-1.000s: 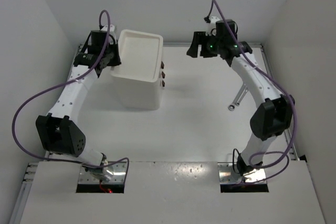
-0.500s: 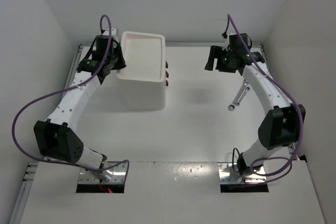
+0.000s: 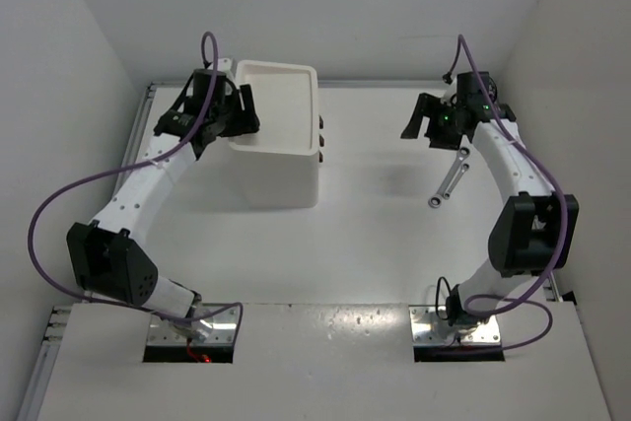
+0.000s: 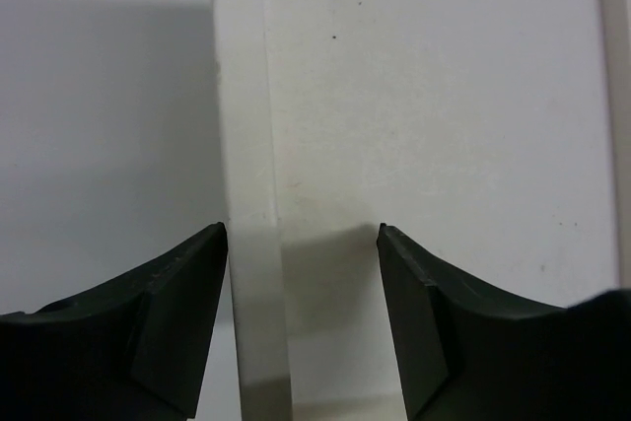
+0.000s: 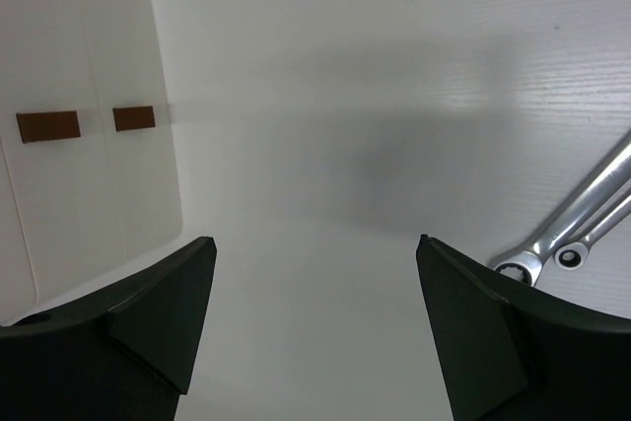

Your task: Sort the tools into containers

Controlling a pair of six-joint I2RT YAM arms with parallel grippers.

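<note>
- Drawer unit (image 3: 279, 140): a white, boxy plastic unit at the far left of the worktop (image 3: 375, 214). Its top is a recessed tray with a raised rim and rounded corners. The surface is matte and smooth.
- Knobs (image 3: 321, 135): small, dark brown and rectangular, stacked on the unit's front, which faces the right arm. The right wrist view shows two of them (image 5: 47, 125) side by side on the pale front panel.
- Wrenches (image 3: 449, 182): two slim, bright silver metal wrenches lying flat on the worktop at the right. They lie side by side and nearly parallel, just beside the right arm and well apart from the drawer unit. In the right wrist view (image 5: 572, 229) their ring ends point toward the middle of the worktop.
- Left hand (image 3: 237, 115): released and holding nothing. It sits at the left edge of the tray top, its black fingers (image 4: 177, 283) spread either side of the rim of the drawer unit (image 4: 245, 96). I cannot tell whether they touch it.
- Right hand (image 3: 422, 123): released and spread wide, holding nothing. It hangs above bare worktop just beyond the wrenches, with the drawer unit (image 5: 89, 184) at the left of its view.
- Open room: a broad stretch of white worktop lies between the unit's front and the wrenches. White walls (image 3: 89, 36) close in on the left, far and right sides.
</note>
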